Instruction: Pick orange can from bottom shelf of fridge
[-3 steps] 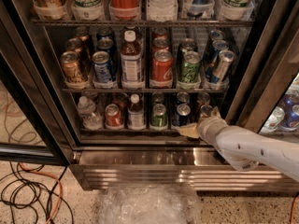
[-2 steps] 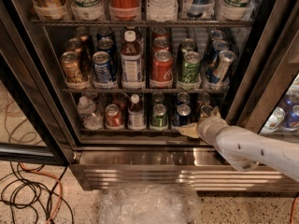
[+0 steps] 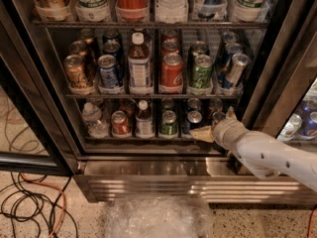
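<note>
The fridge [image 3: 44,83] stands open, and its bottom shelf [image 3: 148,139] holds a row of drinks. At the right end of that shelf my gripper [image 3: 217,124] reaches in from the lower right on a white arm. It is open, with one tan finger [image 3: 203,134] low on the left and the other [image 3: 230,114] higher on the right. Between them shows the silver top of a can that I take for the orange can [image 3: 217,116]; the gripper hides its body. I cannot tell whether the fingers touch it.
Left of the gripper on the bottom shelf stand a dark can [image 3: 194,120], a green can [image 3: 168,123], a small bottle [image 3: 144,118], a red can [image 3: 120,123] and a water bottle [image 3: 92,119]. The rack above holds larger cans. Cables [image 3: 29,207] and crumpled plastic [image 3: 158,217] lie on the floor.
</note>
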